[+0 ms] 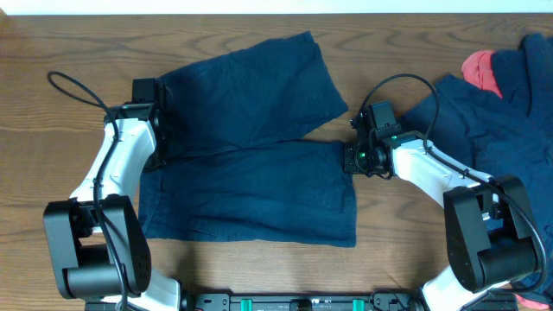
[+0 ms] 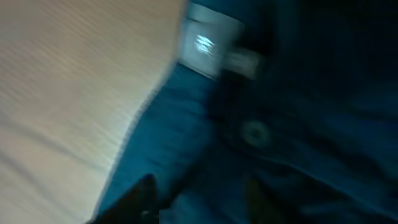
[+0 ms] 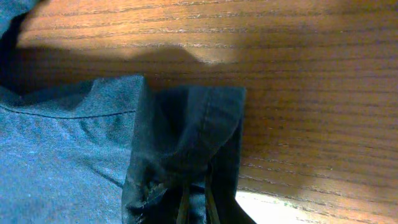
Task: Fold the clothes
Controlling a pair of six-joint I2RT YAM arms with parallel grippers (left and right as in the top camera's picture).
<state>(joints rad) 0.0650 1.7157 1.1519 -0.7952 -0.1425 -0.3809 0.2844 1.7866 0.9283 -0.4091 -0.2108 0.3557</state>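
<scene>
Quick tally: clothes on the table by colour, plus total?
Navy-blue: 2, the shorts and the heap at right (its folds may hide more)
Pink-red: 1, the pink-red piece at that heap's top-left edge
Total: 3

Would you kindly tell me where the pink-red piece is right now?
In the overhead view, the pink-red piece lies at the upper right, tucked against a heaped navy garment, well right of the shorts.

Navy shorts (image 1: 251,164), pink-red piece (image 1: 482,71)
</scene>
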